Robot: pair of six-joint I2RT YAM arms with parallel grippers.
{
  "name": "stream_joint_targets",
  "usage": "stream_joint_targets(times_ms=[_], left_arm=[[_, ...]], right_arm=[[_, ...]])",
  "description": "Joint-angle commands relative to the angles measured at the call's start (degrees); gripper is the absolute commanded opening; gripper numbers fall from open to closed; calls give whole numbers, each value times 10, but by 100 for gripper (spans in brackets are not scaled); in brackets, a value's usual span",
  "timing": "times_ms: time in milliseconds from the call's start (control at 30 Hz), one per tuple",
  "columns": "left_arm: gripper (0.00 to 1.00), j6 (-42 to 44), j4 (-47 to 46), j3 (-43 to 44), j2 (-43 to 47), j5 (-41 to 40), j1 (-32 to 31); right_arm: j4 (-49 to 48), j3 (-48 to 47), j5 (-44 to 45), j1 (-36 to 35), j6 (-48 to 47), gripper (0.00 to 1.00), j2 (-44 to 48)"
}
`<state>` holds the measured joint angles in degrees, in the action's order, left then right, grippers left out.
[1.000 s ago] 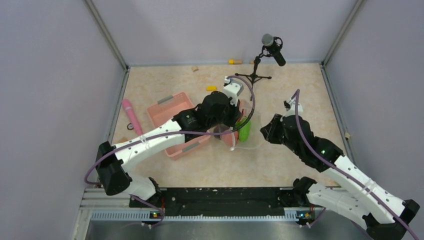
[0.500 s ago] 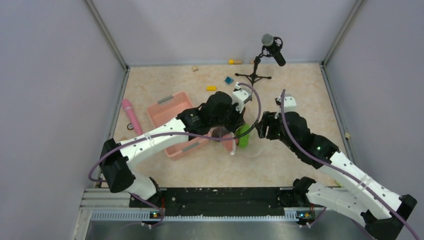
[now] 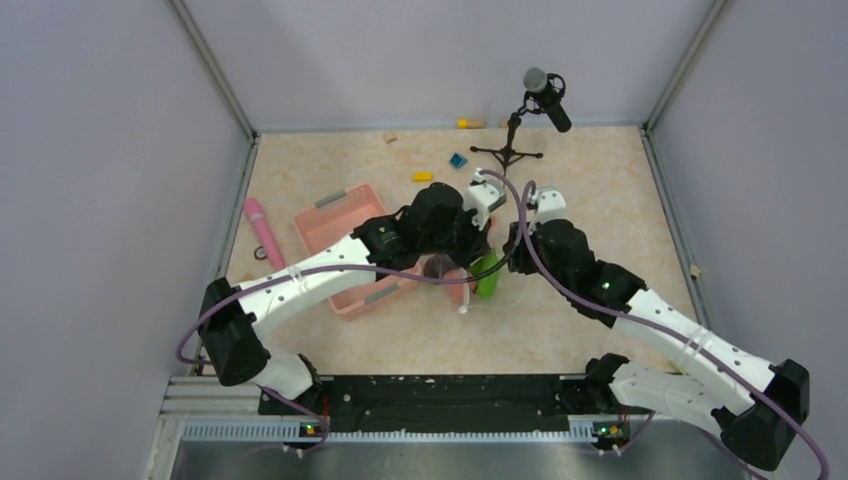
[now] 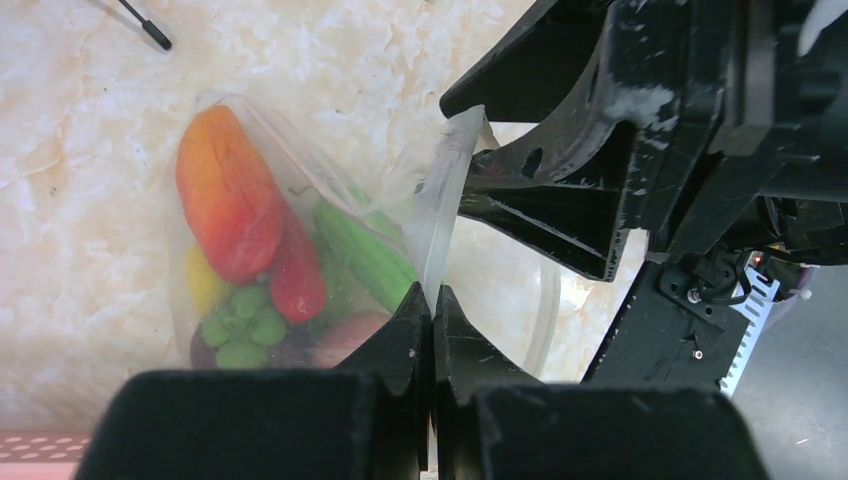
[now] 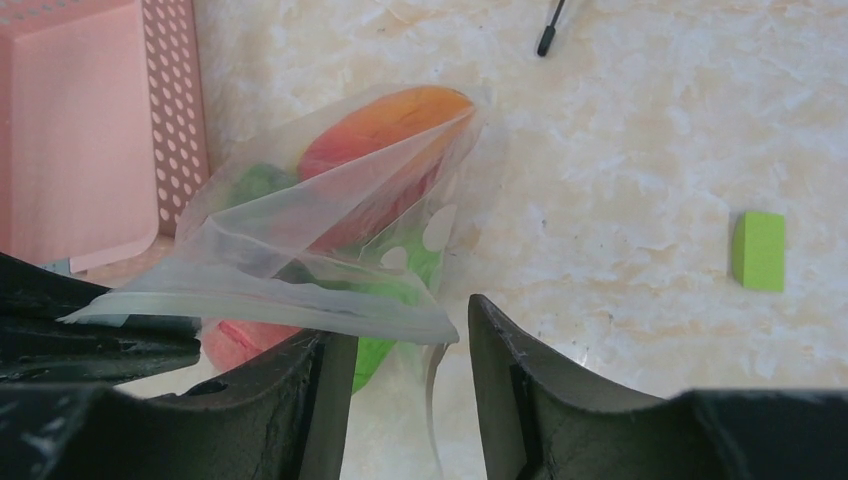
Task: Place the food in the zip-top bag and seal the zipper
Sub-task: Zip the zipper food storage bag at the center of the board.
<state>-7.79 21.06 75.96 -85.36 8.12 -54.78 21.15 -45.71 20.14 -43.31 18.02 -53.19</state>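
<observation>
The clear dotted zip-top bag (image 4: 300, 190) lies on the table with the food (image 4: 240, 210) inside: an orange-red piece, a red chili, a green cucumber, a yellow piece and small green and dark fruits. My left gripper (image 4: 432, 300) is shut on the bag's whitish zipper strip (image 4: 440, 200) and holds the mouth edge up. My right gripper (image 5: 405, 335) is open, its fingers either side of the free end of the zipper strip (image 5: 330, 310), close against the left gripper. In the top view both grippers meet over the bag (image 3: 487, 275).
The pink basket (image 3: 350, 245) sits left of the bag, under the left arm. A pink stick (image 3: 262, 230) lies far left. A microphone stand (image 3: 512, 140) stands at the back. Small yellow (image 3: 423, 177) and blue (image 3: 458, 160) blocks lie behind; a green block (image 5: 759, 250) lies right of the bag.
My right arm has swung left toward the bag until its gripper sits against the left gripper. The left gripper moved slightly toward the front with the bag edge, then held still.
</observation>
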Motion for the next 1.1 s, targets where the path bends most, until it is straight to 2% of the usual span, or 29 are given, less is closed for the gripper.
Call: stream_joint_targets(times_ms=[0,167,200,267,333,367,433,500,533,700,800,867,1067], left_arm=[[0,9,-29,-3,35,12,4],[0,8,-30,-6,39,15,11],[1,9,-30,-7,39,17,11],[12,14,-30,-11,42,24,11],[27,23,-32,-20,49,36,11],[39,27,-37,-26,55,41,11],[71,40,-46,-45,73,56,11],[94,48,-67,-74,108,60,11],[98,52,-78,-90,122,63,10],[98,104,-188,-254,280,56,-1],[98,120,-243,-342,360,21,-4],[98,117,-257,-387,391,-1,-4],[98,107,-311,-485,438,28,-5]], right_arm=[[-35,21,-20,5,-3,44,4],[-40,56,-16,5,15,41,25],[-42,57,-16,5,19,36,31],[-46,51,-13,5,36,22,43],[-40,37,-18,5,69,5,55],[-34,29,-27,5,89,0,59],[-20,12,-44,5,138,0,68],[13,-4,-38,5,209,0,68],[29,-12,-31,5,235,0,65],[100,-49,17,6,302,0,40],[129,-69,37,6,316,0,29],[143,-80,45,6,320,0,25],[170,-103,53,6,324,0,20]])
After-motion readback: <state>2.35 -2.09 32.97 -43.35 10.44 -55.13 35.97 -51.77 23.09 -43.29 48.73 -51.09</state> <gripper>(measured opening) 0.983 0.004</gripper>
